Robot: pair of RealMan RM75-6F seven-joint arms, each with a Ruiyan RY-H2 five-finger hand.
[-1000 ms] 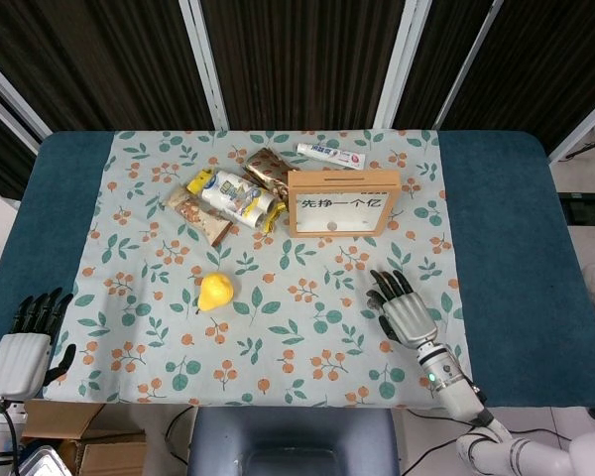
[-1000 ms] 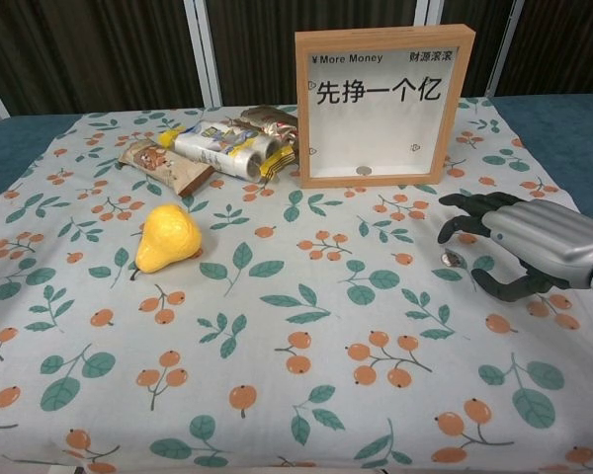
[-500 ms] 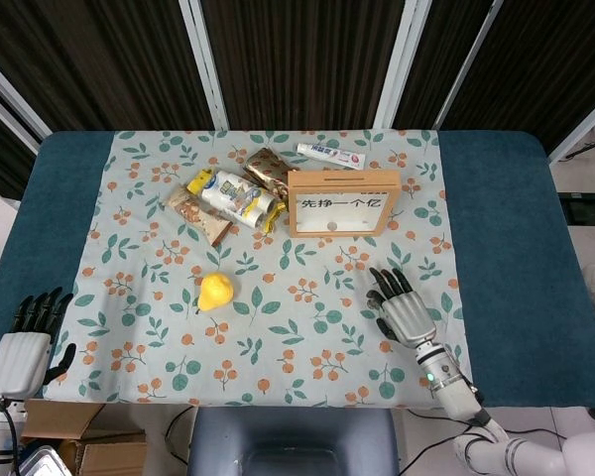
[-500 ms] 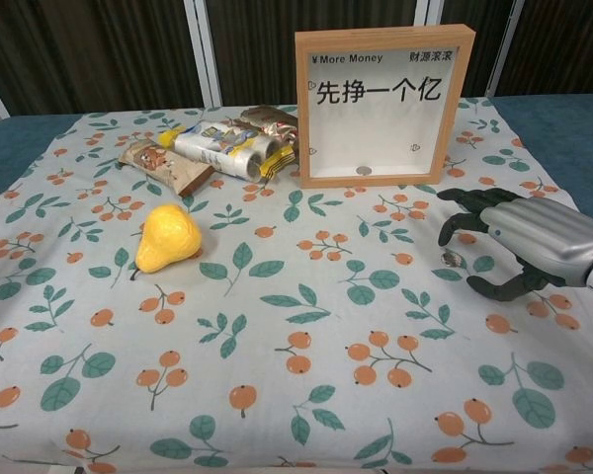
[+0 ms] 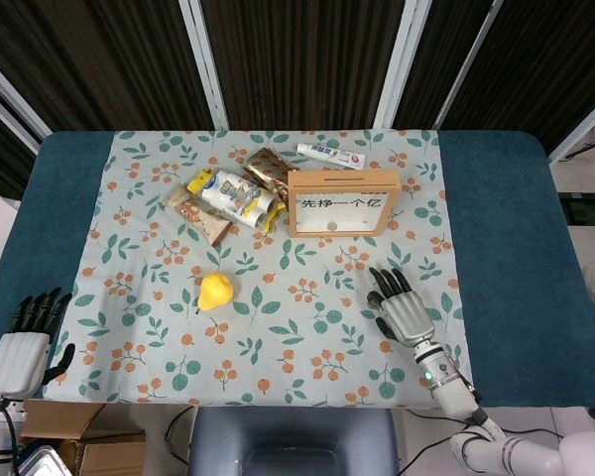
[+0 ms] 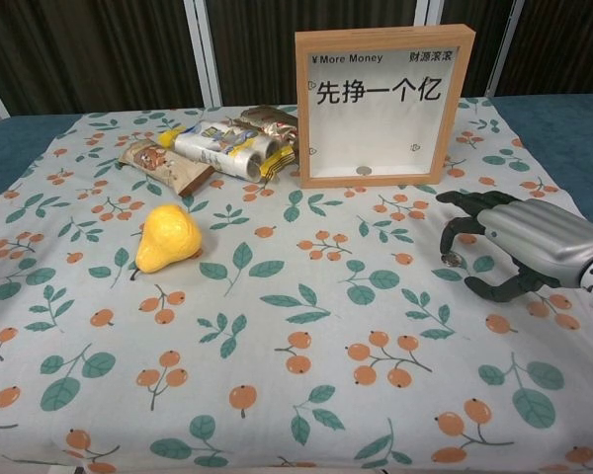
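Note:
My right hand (image 5: 403, 309) lies palm down over the floral cloth (image 5: 278, 337), in front of and to the right of the wooden framed sign (image 5: 342, 202). In the chest view the right hand (image 6: 522, 240) has its fingers arched and apart, the thumb set away from them. A small coin (image 6: 453, 259) lies on the cloth just under its fingertips; I see no pinch on it. My left hand (image 5: 25, 345) hangs over the table's front left corner, fingers apart, holding nothing. A yellow pear (image 5: 215, 292) (image 6: 168, 237) sits left of centre.
Several snack packs (image 5: 228, 195) (image 6: 212, 148) lie in a pile left of the sign (image 6: 381, 104). A toothpaste tube (image 5: 329, 156) lies behind it. Another coin (image 6: 364, 171) rests at the sign's lower edge. Blue table surface (image 5: 501, 248) flanks the cloth.
My right hand has shifted only slightly over the coin, its thumb a little lower. The left hand and the objects are where they were.

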